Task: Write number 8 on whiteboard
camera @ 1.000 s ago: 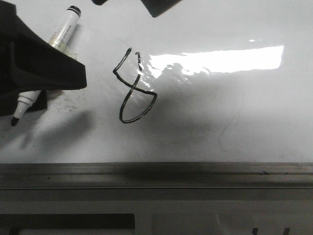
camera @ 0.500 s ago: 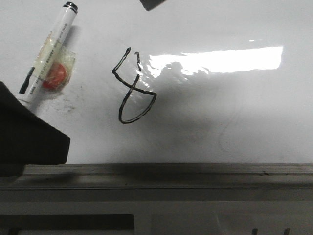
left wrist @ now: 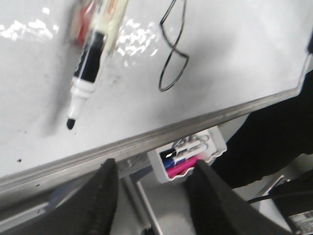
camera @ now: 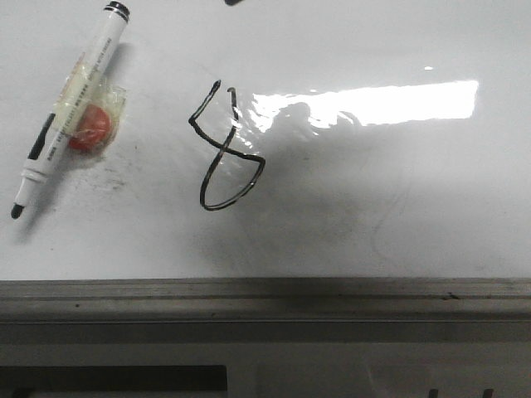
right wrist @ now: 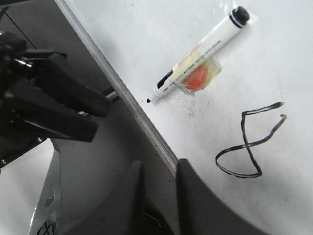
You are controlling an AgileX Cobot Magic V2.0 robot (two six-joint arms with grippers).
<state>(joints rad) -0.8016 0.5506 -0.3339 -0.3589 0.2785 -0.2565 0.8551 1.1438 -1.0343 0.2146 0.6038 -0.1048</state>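
The number 8 [camera: 224,149] is drawn in thin black line on the whiteboard [camera: 390,207]. It also shows in the left wrist view [left wrist: 173,49] and the right wrist view [right wrist: 249,142]. A white marker pen [camera: 70,104] lies uncapped on the board at the left, with a red lump taped to it. It shows too in the left wrist view [left wrist: 90,58] and the right wrist view [right wrist: 200,51]. My left gripper [left wrist: 156,193] is open and empty, off the board's near edge. My right gripper [right wrist: 159,166] is open and empty, over the board's edge. Only a dark tip of my right gripper shows in the front view.
The board's grey metal frame [camera: 265,294] runs along its near side. A white tray [left wrist: 188,156] with pink and blue pens and clips hangs below the frame. My left arm [right wrist: 49,107] is seen dark beside the board's edge.
My left gripper let go of the marker, which now lies flat on the board. The gripper drew back toward the near left and left the front view.
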